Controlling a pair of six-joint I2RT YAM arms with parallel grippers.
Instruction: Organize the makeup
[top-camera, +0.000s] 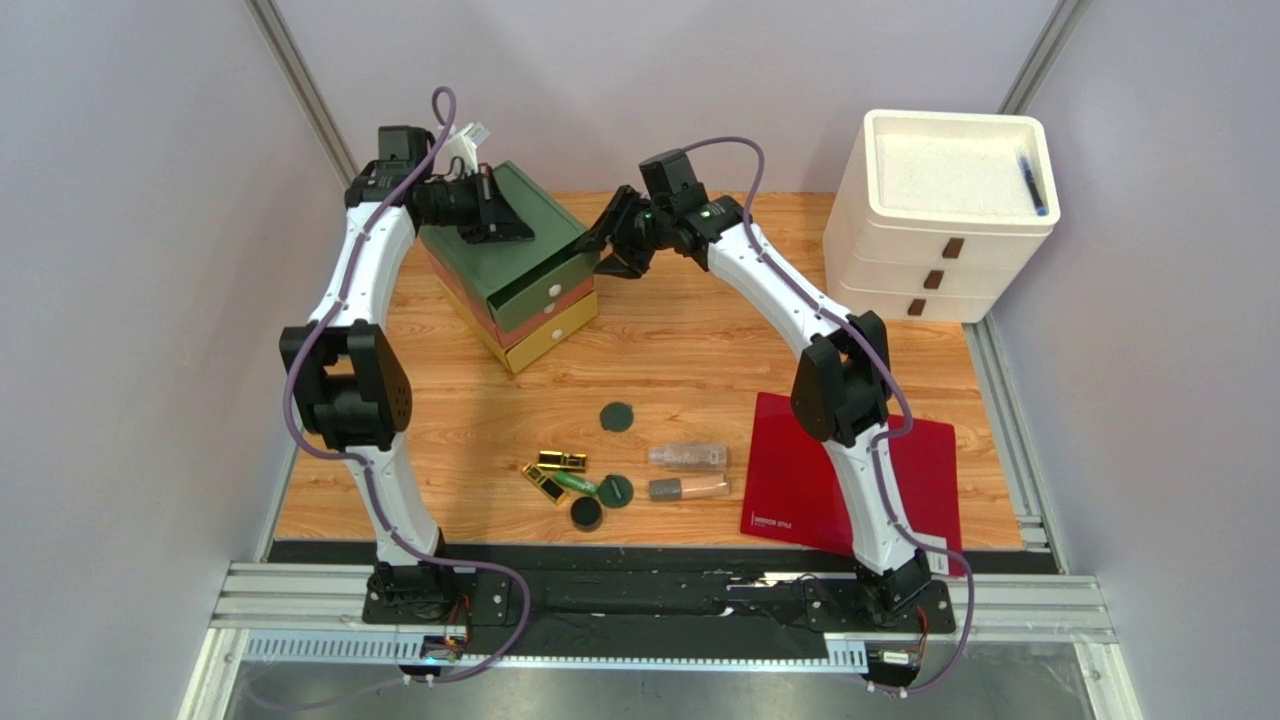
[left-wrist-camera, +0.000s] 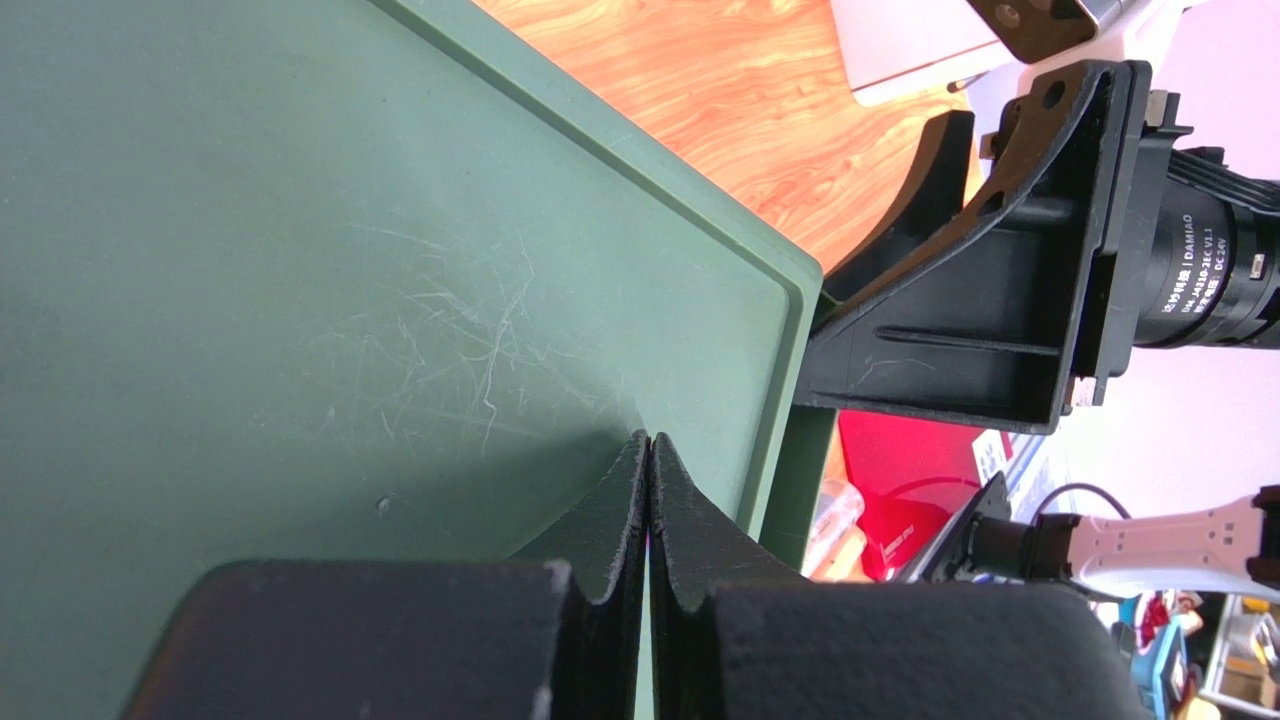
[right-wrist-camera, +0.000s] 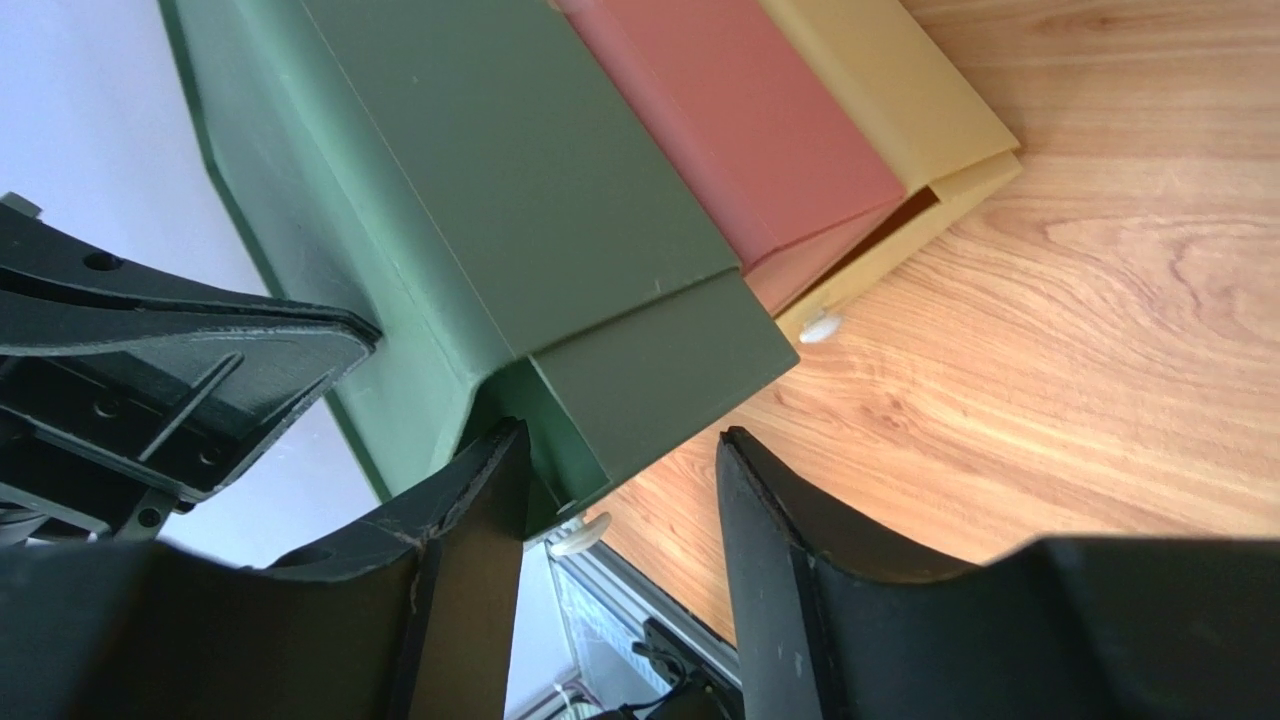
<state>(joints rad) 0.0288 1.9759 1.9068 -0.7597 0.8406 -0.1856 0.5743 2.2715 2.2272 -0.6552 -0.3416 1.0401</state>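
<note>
Your left gripper (left-wrist-camera: 648, 450) is pinched together on top of the drawer unit (left-wrist-camera: 301, 270), upper centre. Your right gripper (right-wrist-camera: 624, 443) sits fingers apart at the green drawer (right-wrist-camera: 661, 375) front. The makeup (top-camera: 616, 486) lies loose lower centre on the table (top-camera: 676, 345).

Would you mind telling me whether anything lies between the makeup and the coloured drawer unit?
Nothing visible does. Bare table separates the makeup from the drawer unit. The red sheet lies off to the right, and the right hand is at the front of the green drawer.
</note>
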